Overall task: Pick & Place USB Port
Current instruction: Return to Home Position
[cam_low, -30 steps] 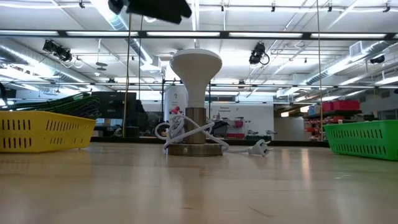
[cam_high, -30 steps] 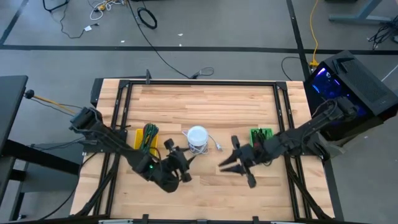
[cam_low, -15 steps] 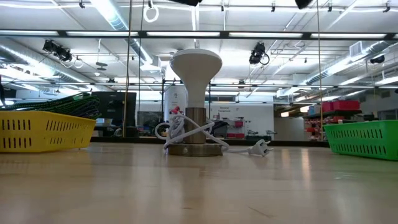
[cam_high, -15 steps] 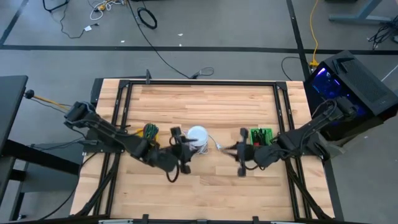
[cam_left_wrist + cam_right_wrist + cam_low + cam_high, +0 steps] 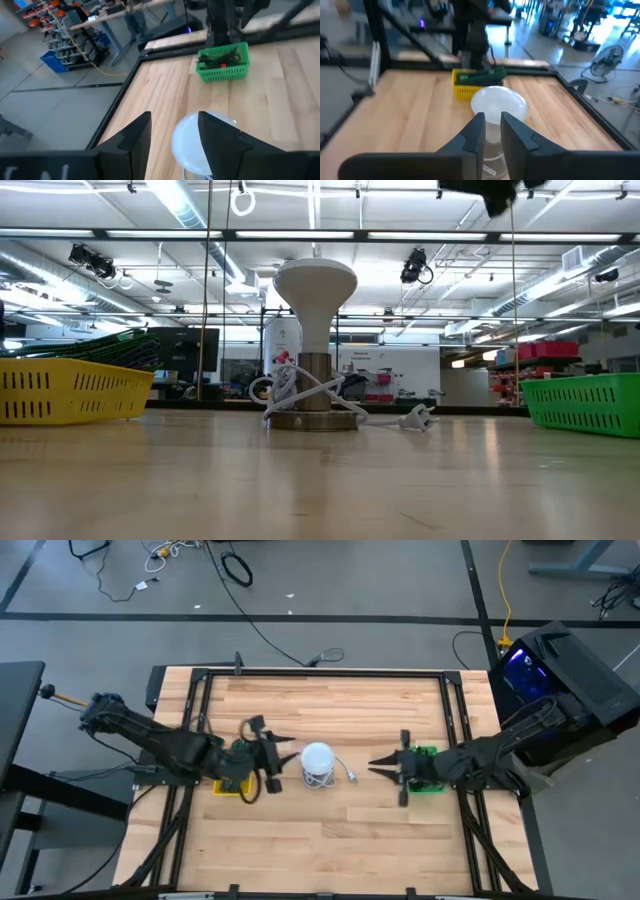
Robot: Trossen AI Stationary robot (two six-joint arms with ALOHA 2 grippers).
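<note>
You have the white domed stand (image 5: 317, 759) upright at the middle of the bench (image 5: 330, 840). Its long axis is vertical, with the dome on top and the metal foot on the wood. A white cable (image 5: 296, 385) is wound loosely round its stem. The cable's plug (image 5: 420, 417) lies flat on the bench near the foot, at about 4 o'clock from it, pointing away from the stand.

At 9 o'clock from the stand sits the yellow bin (image 5: 60, 390). It holds the green cables (image 5: 115, 345), a bundle that rises above the rim and slopes upward toward the stand. At 3 o'clock sits the green bin (image 5: 585, 402). In it the black cable (image 5: 220, 57) lies bunched along the bin's longer side, with a bit of red showing in it.

Your left tool (image 5: 280, 754) hangs above the bench between the yellow bin and the stand, pointing to 3 o'clock. Its fingers are a little under half open with nothing between them. Your right tool (image 5: 378, 763) hangs between the stand and the green bin, pointing to 9 o'clock. Its fingers stand a narrow gap apart and grip nothing. Seen from above, each arm partly covers the bin on its side.
</note>
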